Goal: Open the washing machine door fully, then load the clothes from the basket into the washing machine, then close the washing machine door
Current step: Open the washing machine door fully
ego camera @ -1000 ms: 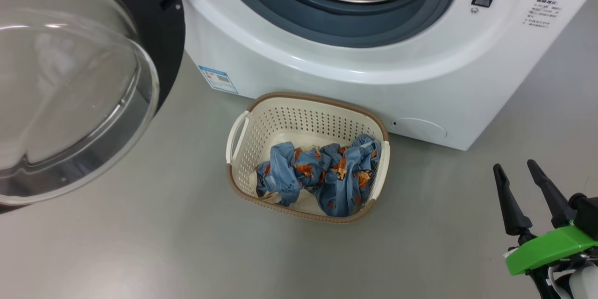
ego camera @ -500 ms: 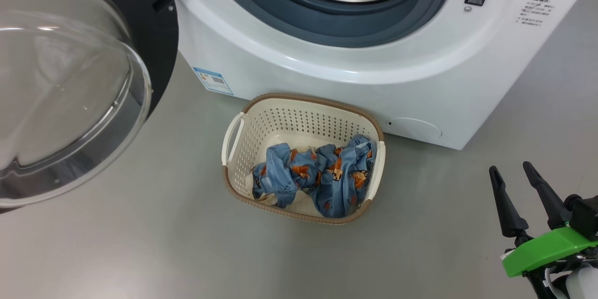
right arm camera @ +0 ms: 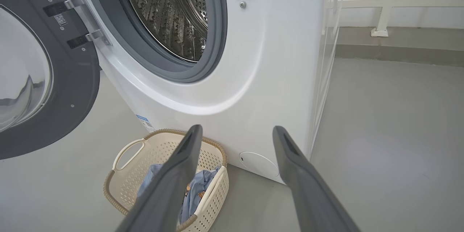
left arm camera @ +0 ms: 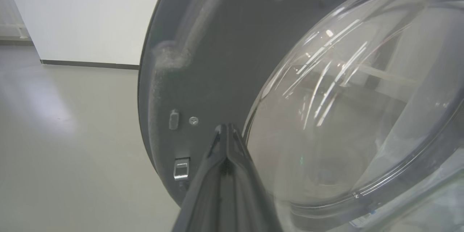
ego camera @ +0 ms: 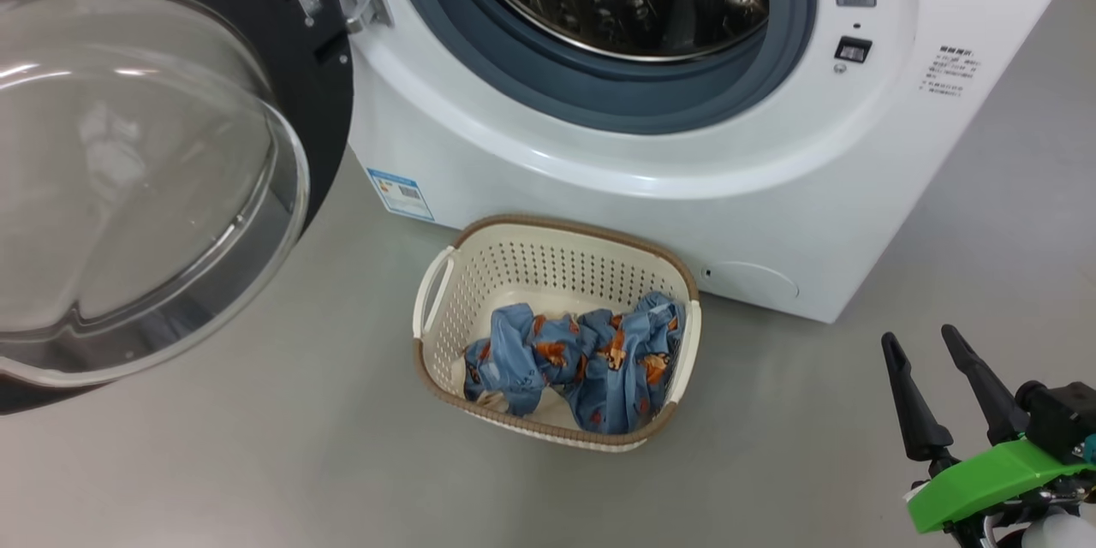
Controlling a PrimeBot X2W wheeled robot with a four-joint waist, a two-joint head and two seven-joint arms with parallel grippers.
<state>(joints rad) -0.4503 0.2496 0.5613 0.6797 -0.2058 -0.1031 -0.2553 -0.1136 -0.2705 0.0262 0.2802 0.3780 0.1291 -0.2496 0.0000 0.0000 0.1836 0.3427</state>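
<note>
Black glossy round washer door (ego camera: pixel 128 180) looks fully open, left end effector (left arm camera: pixel 224 130) pressed together at its inner face; next, spread right end effector (ego camera: pixel 919 334) needs to drop onto light-blue printed clothes (ego camera: pixel 582 360) in cream perforated basket (ego camera: pixel 565 227).

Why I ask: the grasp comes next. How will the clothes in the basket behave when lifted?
Probably floppy: the clothes lie crumpled in soft folds, so they would likely drape and trail from a pinch. Likely light, being a small bundle that fills only part of the basket. A trailing fold might catch the rim.
</note>
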